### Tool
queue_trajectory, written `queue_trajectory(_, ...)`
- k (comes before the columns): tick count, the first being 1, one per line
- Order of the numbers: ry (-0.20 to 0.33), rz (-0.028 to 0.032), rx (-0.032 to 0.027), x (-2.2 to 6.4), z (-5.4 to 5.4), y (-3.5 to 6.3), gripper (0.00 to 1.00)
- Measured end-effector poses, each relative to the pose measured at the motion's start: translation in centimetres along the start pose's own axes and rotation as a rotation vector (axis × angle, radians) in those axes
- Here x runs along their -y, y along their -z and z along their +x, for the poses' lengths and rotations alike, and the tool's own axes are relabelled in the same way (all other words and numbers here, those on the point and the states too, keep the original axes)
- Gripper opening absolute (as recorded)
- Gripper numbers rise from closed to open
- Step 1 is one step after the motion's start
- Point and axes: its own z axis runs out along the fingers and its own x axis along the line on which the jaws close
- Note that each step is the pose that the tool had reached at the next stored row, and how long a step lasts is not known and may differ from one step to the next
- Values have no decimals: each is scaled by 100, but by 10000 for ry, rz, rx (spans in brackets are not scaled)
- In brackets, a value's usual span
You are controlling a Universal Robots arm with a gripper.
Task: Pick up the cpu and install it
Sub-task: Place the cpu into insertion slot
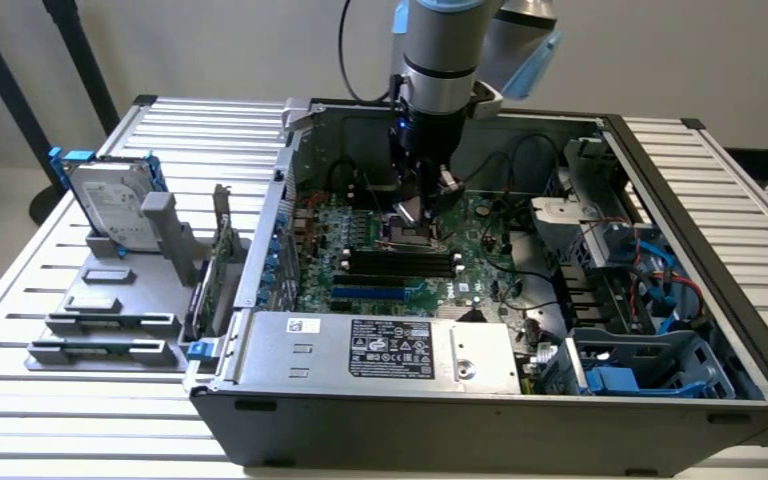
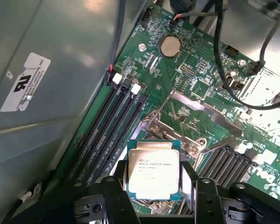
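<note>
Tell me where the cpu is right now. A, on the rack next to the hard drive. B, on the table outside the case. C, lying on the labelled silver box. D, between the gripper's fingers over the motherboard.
D: in the wrist view the cpu sits between the fingers of the gripper, just over the motherboard and its socket.

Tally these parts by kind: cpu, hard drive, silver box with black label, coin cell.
cpu: 1
hard drive in blue frame: 1
silver box with black label: 1
coin cell on the board: 1
Total: 4
</note>
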Motion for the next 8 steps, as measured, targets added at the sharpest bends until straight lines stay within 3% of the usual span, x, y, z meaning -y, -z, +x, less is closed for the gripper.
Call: queue_trajectory(8, -1149, -40, 8, 3, 0, -4, 55)
